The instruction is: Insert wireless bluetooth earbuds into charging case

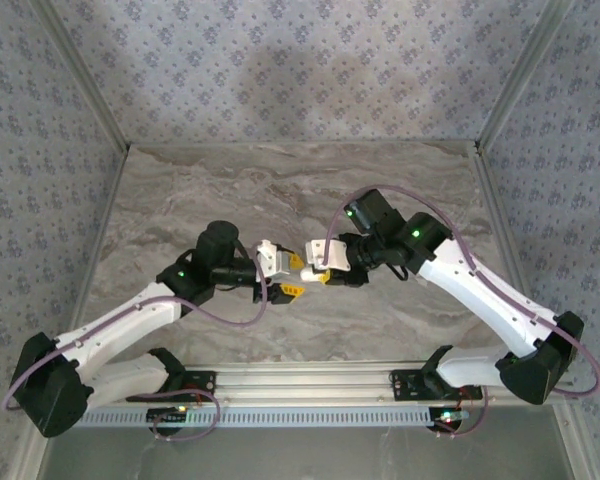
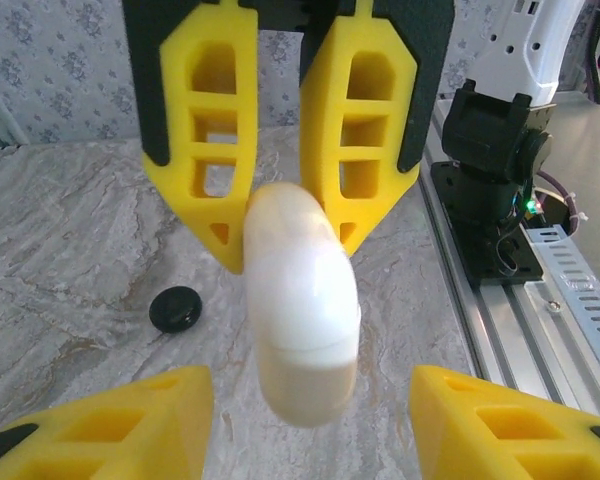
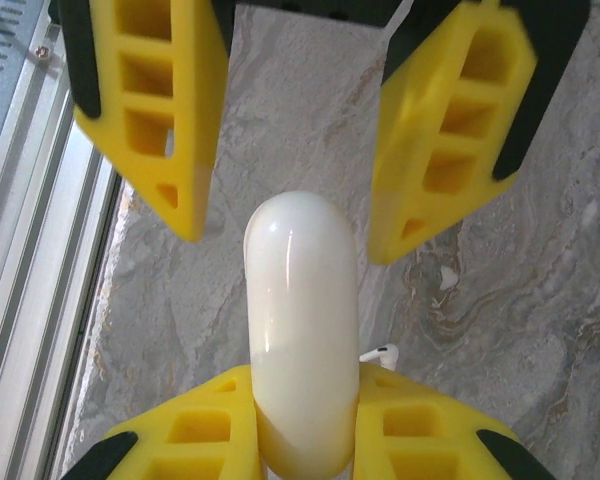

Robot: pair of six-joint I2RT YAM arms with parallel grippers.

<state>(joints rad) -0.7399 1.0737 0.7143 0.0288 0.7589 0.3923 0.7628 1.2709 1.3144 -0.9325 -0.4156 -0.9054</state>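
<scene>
The white charging case (image 3: 300, 330) is held above the marble table, lid closed, with a seam showing near its end (image 2: 305, 340). My right gripper (image 3: 302, 375) is shut on its lower part. My left gripper (image 2: 310, 385) is open, its yellow fingers (image 3: 180, 150) standing apart on either side of the case's free end without touching it. The two grippers meet mid-table (image 1: 302, 272). One small white earbud (image 3: 382, 353) lies on the table, partly hidden behind my right finger.
A flat black round disc (image 2: 175, 308) lies on the marble to the left of the case. The aluminium rail (image 1: 300, 385) and the arm bases run along the near edge. Patterned walls enclose the table on three sides.
</scene>
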